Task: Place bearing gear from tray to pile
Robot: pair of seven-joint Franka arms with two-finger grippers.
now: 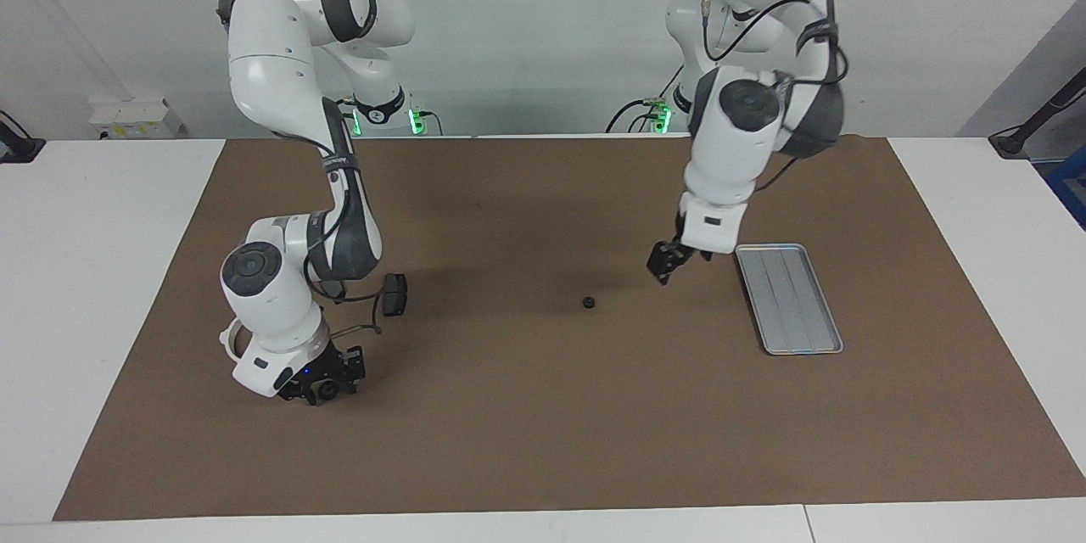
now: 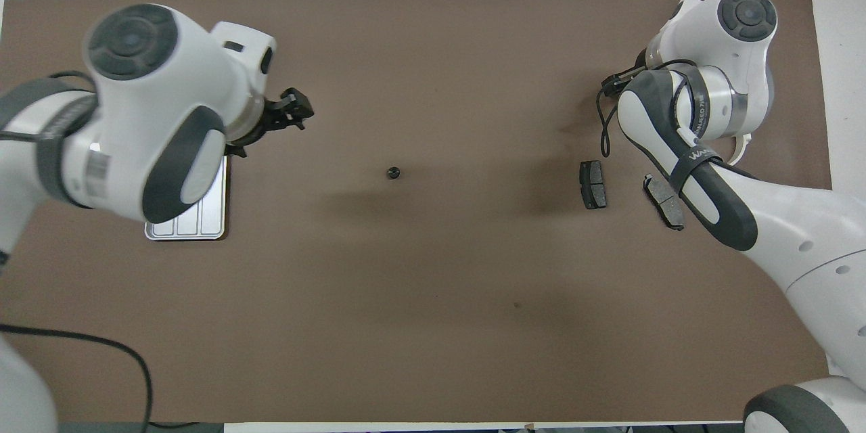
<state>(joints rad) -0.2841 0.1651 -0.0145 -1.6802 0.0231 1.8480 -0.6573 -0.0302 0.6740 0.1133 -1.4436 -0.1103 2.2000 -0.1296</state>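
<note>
The bearing gear [image 1: 588,302], a small dark round piece with no long axis, is lying alone mid-surface between the tray [image 1: 789,297] and the pile's brake pad [image 1: 394,294], nearer the open, empty left gripper [image 1: 664,264] (the right gripper [image 1: 327,377], open too, is hanging by the pile).

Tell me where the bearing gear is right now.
The bearing gear lies on the brown mat near the table's middle in both views, between the tray and the dark brake-pad pieces; neither gripper touches it.
</note>
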